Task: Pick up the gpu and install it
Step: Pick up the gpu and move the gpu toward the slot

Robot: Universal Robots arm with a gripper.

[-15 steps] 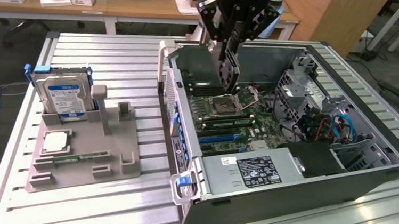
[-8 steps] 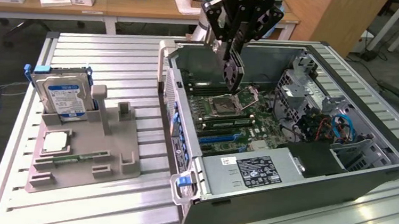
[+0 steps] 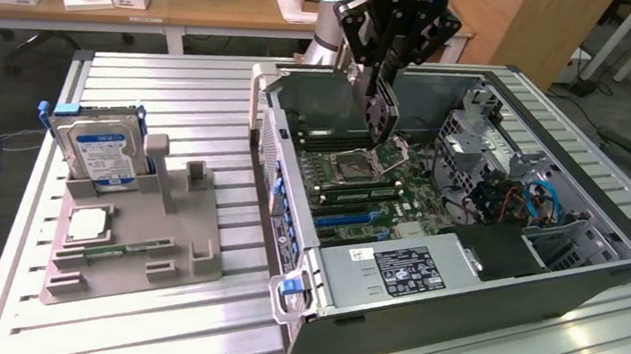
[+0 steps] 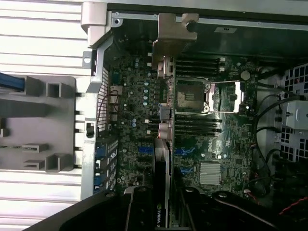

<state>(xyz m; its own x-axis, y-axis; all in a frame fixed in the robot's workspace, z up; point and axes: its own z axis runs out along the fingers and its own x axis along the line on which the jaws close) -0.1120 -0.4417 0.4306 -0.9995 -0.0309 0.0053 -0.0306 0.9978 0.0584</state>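
Over the open PC case [image 3: 475, 291], the claw [image 3: 378, 68] is clamped on the gpu [image 3: 383, 115]. The card hangs edge-on, clear of the motherboard [image 3: 343, 192], with its lower end above the CPU socket [image 3: 362, 160]. The wrist view looks down the card's thin edge [image 4: 162, 159] toward the board. The hard drive [image 3: 98, 151] stands in the grey fixture [image 3: 174, 250] on the worktop [image 3: 165, 81], on the exterior view's left, well apart from the case.

gpu [image 3: 383, 115] over motherboard [image 3: 360, 185], inside case [image 3: 486, 313]
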